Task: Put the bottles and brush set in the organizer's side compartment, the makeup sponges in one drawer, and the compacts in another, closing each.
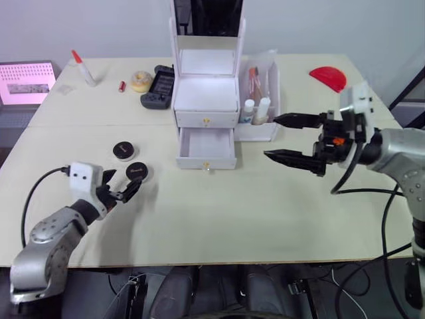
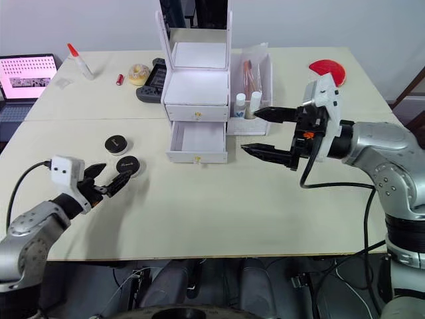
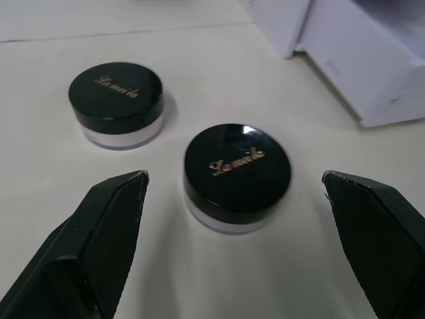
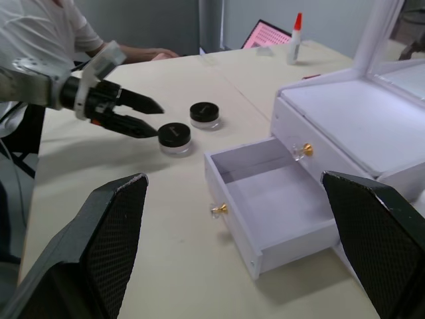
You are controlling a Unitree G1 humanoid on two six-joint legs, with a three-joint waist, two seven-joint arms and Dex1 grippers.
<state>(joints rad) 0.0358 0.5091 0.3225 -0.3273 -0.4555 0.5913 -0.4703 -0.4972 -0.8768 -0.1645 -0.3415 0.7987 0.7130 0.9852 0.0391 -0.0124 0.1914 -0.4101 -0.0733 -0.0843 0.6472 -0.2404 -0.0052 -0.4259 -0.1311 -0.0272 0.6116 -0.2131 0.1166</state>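
Note:
The white organizer stands mid-table with its upper drawer shut and its lower drawer pulled out and empty. Its side compartment holds two white-capped bottles and the brush set. Two black compacts sit on the table left of the drawer. My left gripper is open just short of the nearer compact, one finger to each side of it and neither touching. My right gripper hangs open to the right of the organizer, with nothing in it. The makeup sponges are hidden.
To the organizer's left lie a dark game controller, a yellow roll, a small red item and a glue bottle. A laptop sits far left, a red object far right. A person's arm rests on the table.

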